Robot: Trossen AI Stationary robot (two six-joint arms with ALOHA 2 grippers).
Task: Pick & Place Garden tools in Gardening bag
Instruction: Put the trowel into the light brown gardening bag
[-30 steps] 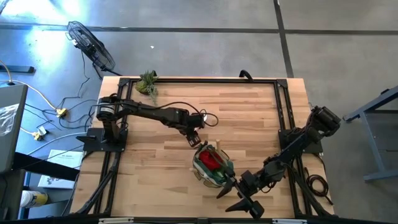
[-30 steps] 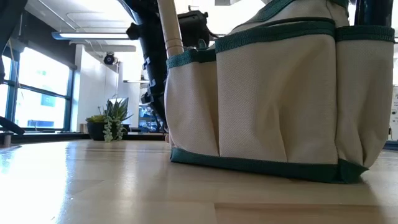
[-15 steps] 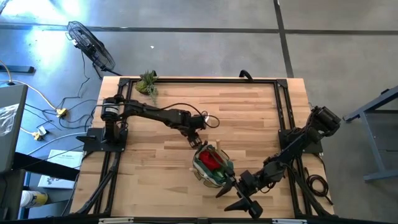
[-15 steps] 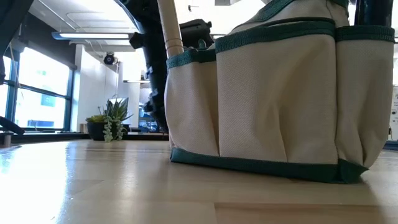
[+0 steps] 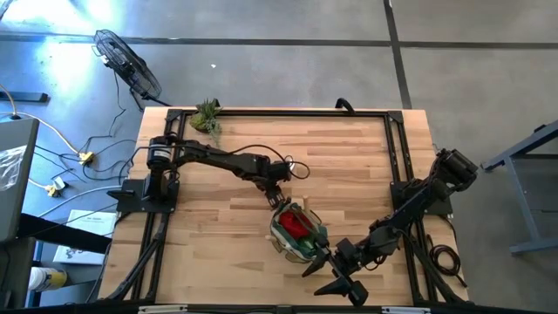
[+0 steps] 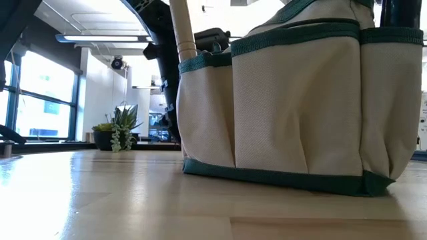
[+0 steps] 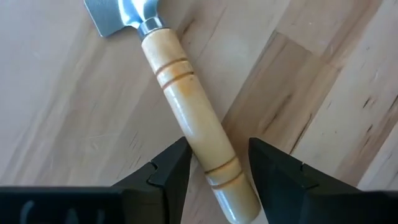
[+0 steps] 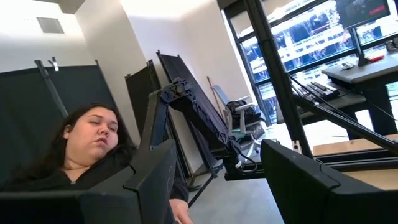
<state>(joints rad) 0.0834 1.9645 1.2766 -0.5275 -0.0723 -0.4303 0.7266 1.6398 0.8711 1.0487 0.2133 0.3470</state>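
Observation:
A trowel (image 7: 186, 106) with a wooden handle and a metal blade (image 7: 115, 12) lies on the wooden table, just off the far-left side of the gardening bag (image 5: 298, 231). My left gripper (image 7: 217, 152) points steeply down over it, open, with one finger on each side of the handle near its free end. In the high view my left gripper (image 5: 277, 197) is close to the bag's rim. The bag (image 6: 293, 100) holds a red glove (image 5: 296, 227). Another wooden handle (image 6: 181, 30) sticks up out of one of its outer pockets. My right gripper (image 5: 336, 283) waits open near the table's near edge. My left gripper stands astride the trowel's wooden handle (image 7: 208, 163) near its free end, coming from above with the fingers across it. One finger (image 7: 177, 163) has its inner edge right at the handle's side; I cannot tell whether it touches. A gap shows at the other finger.
A leafy plant (image 5: 207, 115) sits at the table's far-left corner. A fan (image 5: 126, 61) and cables lie on the floor beyond it. The black frame rails (image 5: 401, 148) run along the table's edges. A person (image 8: 87, 149) sits in the room beyond the right gripper.
My left gripper has sunk a little toward the table beside the bag and edged slightly toward the bag. The bag and my right gripper have kept still.

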